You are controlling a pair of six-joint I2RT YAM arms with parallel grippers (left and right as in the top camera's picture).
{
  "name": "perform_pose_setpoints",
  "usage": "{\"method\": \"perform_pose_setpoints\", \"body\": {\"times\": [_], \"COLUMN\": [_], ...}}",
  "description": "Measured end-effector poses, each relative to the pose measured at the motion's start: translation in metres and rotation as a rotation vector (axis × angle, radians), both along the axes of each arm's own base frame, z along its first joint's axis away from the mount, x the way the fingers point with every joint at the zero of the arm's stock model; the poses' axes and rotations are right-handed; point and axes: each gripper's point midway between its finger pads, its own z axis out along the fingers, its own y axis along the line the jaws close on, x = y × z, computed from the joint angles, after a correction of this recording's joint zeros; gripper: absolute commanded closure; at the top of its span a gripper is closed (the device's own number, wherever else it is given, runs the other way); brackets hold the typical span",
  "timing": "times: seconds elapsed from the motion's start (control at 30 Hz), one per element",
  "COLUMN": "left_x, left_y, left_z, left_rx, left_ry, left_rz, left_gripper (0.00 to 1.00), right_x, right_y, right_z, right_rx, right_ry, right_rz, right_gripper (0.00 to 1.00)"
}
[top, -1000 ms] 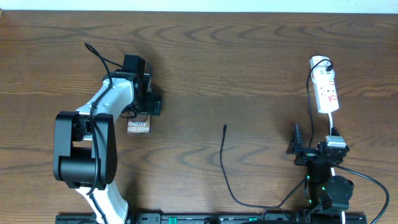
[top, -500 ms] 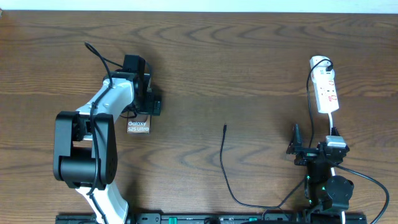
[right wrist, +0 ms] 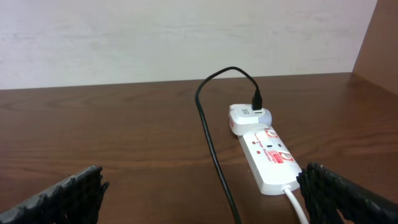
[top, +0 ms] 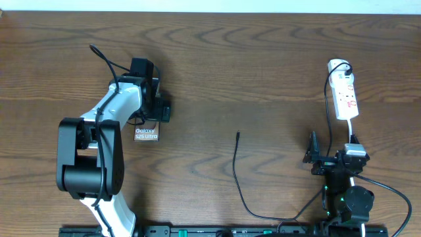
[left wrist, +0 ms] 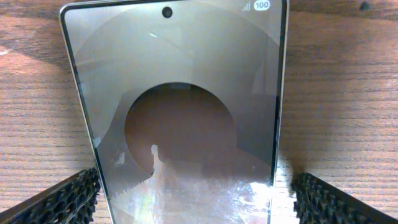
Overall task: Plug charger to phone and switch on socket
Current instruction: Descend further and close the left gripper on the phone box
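The phone [top: 146, 133] lies flat at the left; only its end with white lettering shows from overhead, the rest is under my left wrist. My left gripper [top: 156, 110] is open and straddles it. In the left wrist view the phone [left wrist: 186, 93] fills the frame between the fingers [left wrist: 196, 193], with a gap at the right finger. The charger cable's plug tip [top: 237, 134] lies loose mid-table. The white socket [top: 345, 95] lies at the far right. My right gripper [top: 332, 150] is open and empty, just short of the socket [right wrist: 267, 155].
The black charger cable [top: 238, 178] curves from the tip down to the table's front edge. Another stretch [right wrist: 208, 137] runs to a white adapter [right wrist: 245, 115] plugged in at the socket's far end. The socket's white lead [right wrist: 295, 202] trails toward my right gripper.
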Motion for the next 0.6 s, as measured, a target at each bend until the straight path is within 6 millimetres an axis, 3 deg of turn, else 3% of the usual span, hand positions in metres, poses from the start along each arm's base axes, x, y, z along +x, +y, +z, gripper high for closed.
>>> {"method": "perform_pose_setpoints", "body": {"times": [0.6], "left_x": [0.0021], "left_y": [-0.0039], "left_z": [-0.0017], "left_rx": [-0.023], "left_ry": [-0.013], "left_rz": [-0.003], "left_gripper": [0.02], "right_x": [0.0], "right_y": [0.0], "right_z": [0.0], "right_rx": [0.0], "right_ry": [0.0], "right_rz": [0.0], "right_gripper": [0.01]}}
